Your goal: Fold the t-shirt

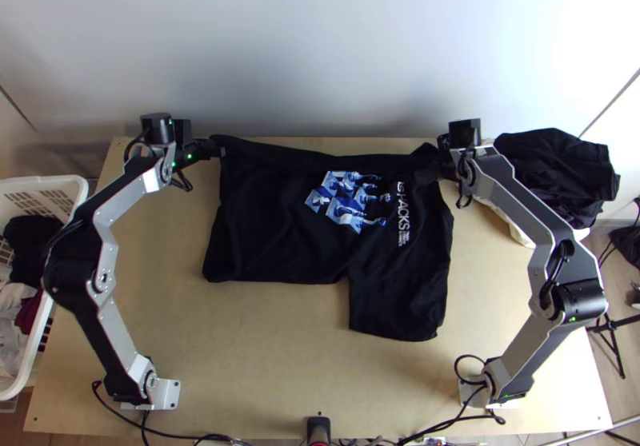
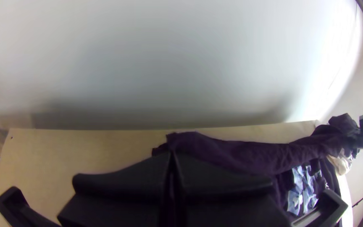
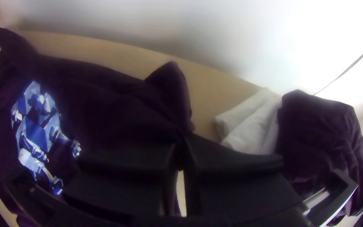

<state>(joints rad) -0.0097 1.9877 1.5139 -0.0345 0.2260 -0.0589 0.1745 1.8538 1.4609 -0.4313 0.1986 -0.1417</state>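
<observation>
1 t-shirt (image 1: 272,230); 1 basket (image 1: 48,181); 1 pile (image 1: 552,166), perhaps 2 garments.

Bright glare on wall (image 1: 552,38), upper right; soft shadows; wrist-view edges bent.

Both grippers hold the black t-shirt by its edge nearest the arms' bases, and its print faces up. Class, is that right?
Not quite: the top view shows the left gripper and the right gripper holding the black t-shirt near its far edge. Its print does face up.
</observation>
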